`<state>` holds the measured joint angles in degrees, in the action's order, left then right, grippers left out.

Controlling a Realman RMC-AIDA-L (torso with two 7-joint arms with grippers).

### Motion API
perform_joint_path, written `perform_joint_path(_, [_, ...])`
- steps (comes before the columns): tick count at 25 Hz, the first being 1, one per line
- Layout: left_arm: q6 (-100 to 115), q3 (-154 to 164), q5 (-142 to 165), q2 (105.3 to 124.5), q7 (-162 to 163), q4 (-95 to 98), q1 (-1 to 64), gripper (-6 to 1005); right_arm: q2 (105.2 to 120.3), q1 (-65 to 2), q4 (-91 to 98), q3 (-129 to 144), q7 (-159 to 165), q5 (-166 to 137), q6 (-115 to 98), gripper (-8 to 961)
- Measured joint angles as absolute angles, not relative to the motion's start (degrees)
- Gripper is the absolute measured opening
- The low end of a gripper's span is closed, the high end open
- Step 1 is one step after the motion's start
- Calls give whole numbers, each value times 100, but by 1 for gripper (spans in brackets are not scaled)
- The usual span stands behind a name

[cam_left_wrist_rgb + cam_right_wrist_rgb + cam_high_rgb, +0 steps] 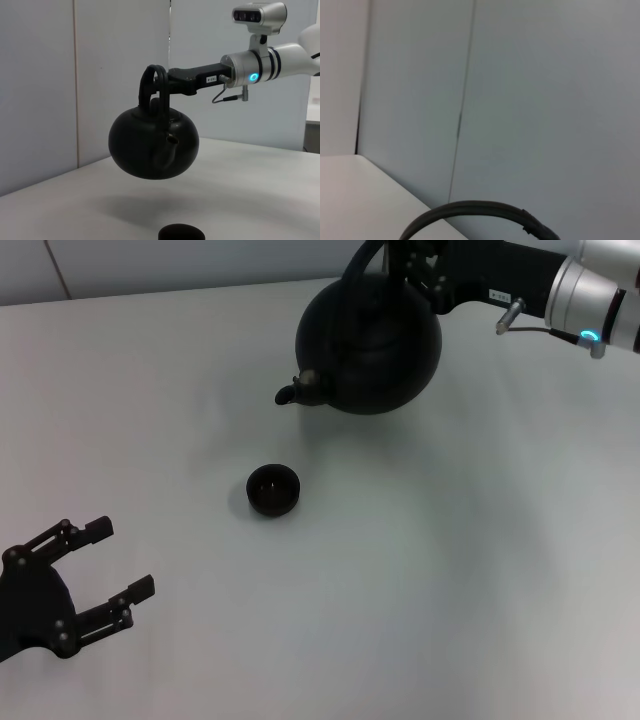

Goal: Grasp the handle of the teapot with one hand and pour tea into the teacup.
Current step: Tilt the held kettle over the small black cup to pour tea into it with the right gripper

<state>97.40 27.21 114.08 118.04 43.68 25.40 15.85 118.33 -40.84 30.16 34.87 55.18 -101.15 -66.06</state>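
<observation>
The right gripper (405,265) is clamped on the handle (152,85), holding the pot (370,345) in the air. Its spout (290,392) points toward the cup (272,489), which sits on the table (450,570) nearer the robot, not yet under it. The left gripper (105,565) rests parked, fingers apart.

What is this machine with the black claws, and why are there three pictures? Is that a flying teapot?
It is a robot with two arms, and each arm ends in a claw called a tool. One picture comes from a camera on its head, the other two from cameras on its wrists. The teapot is not flying: the right tool grips its handle and holds it up above the white table. A tiny teacup sits on the table below and ahead of the spout. The left tool waits open, low near the table, holding nothing.
</observation>
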Motion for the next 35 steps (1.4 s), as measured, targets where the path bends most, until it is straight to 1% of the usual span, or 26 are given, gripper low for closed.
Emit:
perform_joint_path(3, [9725,2718,11408,11809,4368,2540,1598,810,11838,-4116,3025,3518,5286,-10113,-6641,81])
perform_joint_path(7, [9706,2713,11408,11811,4368,2540,1613,810,11887,-4136,3077,3533,4752,-10107,-6731,81])
perform_joint_path(17, [9694,2707,11408,11813,4417,2540,1659,810,11900,-4084,3128,3539,4156,-9963,-7039,81])
perform_joint_path(35, [9684,2707,11408,11812,4438,2540,1661,810,11934,-4111,3191,3918,3510,-9957,-6997,82])
